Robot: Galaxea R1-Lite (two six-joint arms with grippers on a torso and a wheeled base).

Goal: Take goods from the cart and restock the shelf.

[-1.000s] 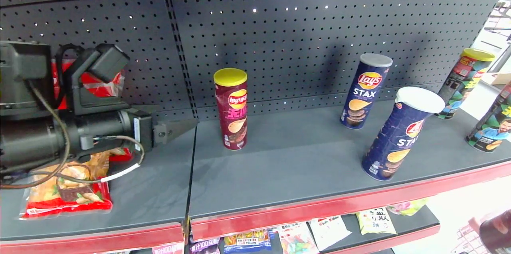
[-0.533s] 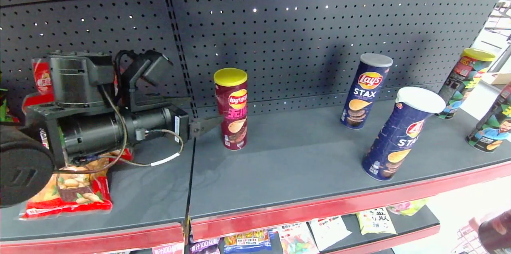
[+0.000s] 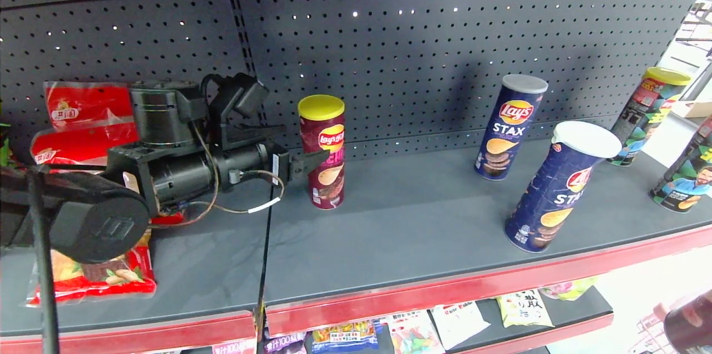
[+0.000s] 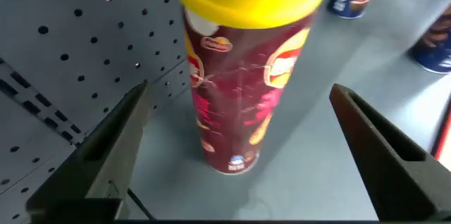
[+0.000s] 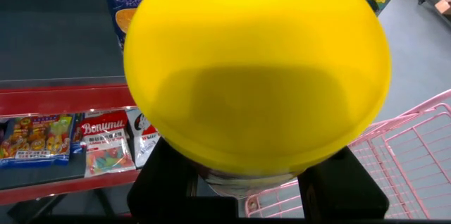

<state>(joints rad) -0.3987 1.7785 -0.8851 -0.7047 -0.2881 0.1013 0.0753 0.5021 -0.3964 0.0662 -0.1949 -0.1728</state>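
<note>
Advances the wide-open, empty left gripper [image 3: 320,160] to flank the standing maroon can [image 3: 328,190], seemingly to reposition it, with the right gripper [image 5: 254,182] clamped on a yellow-lidded can [image 5: 254,69].

Light: bright, even; glowing white at far right of the head view
Shadows: soft, on the pegboard [image 3: 389,53] left of the blue can [image 3: 509,128]
Distortion: shelf [image 3: 417,231] front bows toward frame edges
</note>
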